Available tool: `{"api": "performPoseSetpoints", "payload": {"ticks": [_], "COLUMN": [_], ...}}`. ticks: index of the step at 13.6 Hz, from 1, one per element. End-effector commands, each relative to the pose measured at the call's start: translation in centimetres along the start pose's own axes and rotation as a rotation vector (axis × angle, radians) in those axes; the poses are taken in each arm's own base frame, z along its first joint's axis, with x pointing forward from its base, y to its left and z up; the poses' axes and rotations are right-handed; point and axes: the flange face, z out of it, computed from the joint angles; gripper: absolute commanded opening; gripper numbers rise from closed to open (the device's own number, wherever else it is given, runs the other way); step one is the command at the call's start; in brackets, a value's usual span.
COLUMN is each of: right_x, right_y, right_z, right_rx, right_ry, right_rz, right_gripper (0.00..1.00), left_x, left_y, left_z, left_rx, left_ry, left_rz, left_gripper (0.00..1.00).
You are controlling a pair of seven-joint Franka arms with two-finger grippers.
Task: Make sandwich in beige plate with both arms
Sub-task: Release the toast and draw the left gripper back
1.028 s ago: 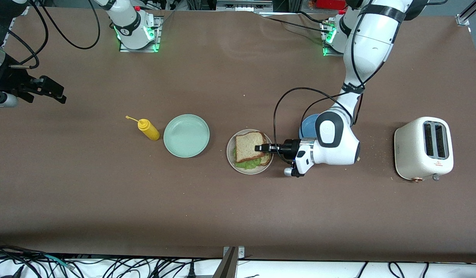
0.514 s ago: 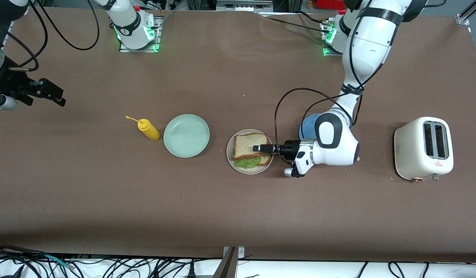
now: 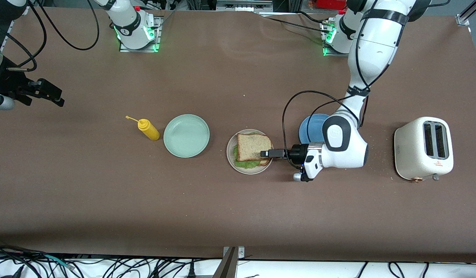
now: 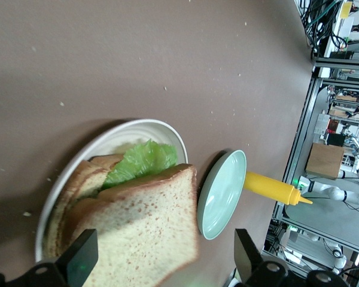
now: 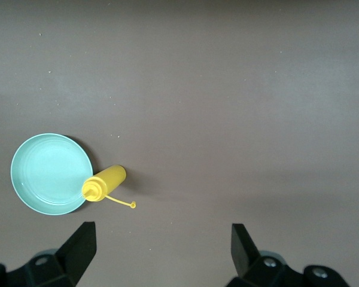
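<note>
We see a brown table (image 3: pixel 238 216) bearing mustard bottle (image 3: pixel 149 129), mint-green plate (image 3: pixel 186 135), beige plate (image 3: pixel 232 159), blue plate (image 3: pixel 312 127), and toaster (image 3: pixel 423 148).

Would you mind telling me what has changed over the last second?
The left gripper let go of the top bread slice, which now lies flat on the sandwich in the beige plate, and drew back toward the plate's rim, uncovering more of the blue plate. The right gripper waits, open. The mint-green plate, mustard bottle and toaster stayed put.
</note>
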Motion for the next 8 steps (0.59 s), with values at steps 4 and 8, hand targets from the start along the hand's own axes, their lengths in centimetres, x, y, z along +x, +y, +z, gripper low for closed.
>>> {"api": "performPoseSetpoints", "payload": {"ticks": [4, 8], "right_x": [0.4, 0.5], "right_y": [-0.3, -0.3], "right_z": [-0.6, -0.6], "right_rx": [0.005, 0.005], "right_ry": [0.011, 0.013], "right_rz": [-0.002, 0.001], "right_gripper": [1.0, 1.0], "left_x": [1.5, 1.5], "left_y": [-0.3, 0.7], "left_z": [-4.9, -8.8], "left_rx": [0.082, 0.229], "left_ry": [0.058, 0.063], "left_rz": [0.02, 0.039], "left_gripper": [1.0, 1.0]}}
